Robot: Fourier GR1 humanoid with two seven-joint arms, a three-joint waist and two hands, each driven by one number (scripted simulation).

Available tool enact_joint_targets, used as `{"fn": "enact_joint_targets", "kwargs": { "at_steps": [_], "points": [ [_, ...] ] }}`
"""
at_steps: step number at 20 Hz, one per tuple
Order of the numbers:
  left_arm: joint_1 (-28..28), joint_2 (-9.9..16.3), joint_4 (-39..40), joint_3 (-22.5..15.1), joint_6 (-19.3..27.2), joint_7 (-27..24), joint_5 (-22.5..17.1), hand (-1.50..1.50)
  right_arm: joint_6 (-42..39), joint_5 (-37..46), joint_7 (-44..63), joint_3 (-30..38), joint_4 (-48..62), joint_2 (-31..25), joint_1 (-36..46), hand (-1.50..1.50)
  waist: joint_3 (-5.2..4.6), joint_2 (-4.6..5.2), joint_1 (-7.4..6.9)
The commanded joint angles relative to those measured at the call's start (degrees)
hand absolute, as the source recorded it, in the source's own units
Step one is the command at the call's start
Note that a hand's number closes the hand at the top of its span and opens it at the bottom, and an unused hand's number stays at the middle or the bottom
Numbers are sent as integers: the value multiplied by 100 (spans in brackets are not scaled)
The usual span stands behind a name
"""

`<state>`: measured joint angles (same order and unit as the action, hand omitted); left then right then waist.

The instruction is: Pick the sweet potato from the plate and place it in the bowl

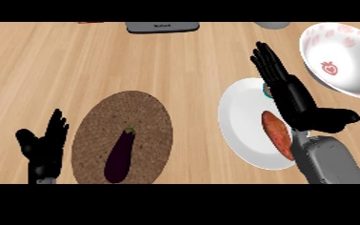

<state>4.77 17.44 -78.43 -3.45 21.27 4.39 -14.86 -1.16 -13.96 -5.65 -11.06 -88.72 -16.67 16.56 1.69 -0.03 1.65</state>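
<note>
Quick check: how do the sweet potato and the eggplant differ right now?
The sweet potato is orange and lies on the white plate; the eggplant is dark purple, longer, on the brown round mat. The right hand hovers open beside the sweet potato; nothing is near the eggplant. Both lie flat, ungrasped.

potato [276, 132] on plate [239, 124] | bowl [330, 57] behind, right | eggplant [119, 155] on mat [123, 109], left of plate

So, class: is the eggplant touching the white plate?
Apart. The head view shows the eggplant lying on the brown mat, with bare wooden counter between the mat's edge and the plate.
</note>
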Motion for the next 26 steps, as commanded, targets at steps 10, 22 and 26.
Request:
{"fn": "enact_joint_targets", "kwargs": {
  "at_steps": [10,22,26],
  "points": [
    [-1241,858,-1052,603,-835,-778,-221,0,-1139,765,-1316,-1003,-1801,-581,-1441,-150,-161,-74,139],
    [-1746,880,-688,795,-1114,-729,-278,0,-1754,1211,-1806,983,-3225,-2673,-2675,-150,-175,-14,-20],
    [-1491,900,-826,850,-1125,-838,-238,0,-2343,924,-1076,1834,-3508,-3648,-2650,-150,-183,-21,-31]
  ]
}}
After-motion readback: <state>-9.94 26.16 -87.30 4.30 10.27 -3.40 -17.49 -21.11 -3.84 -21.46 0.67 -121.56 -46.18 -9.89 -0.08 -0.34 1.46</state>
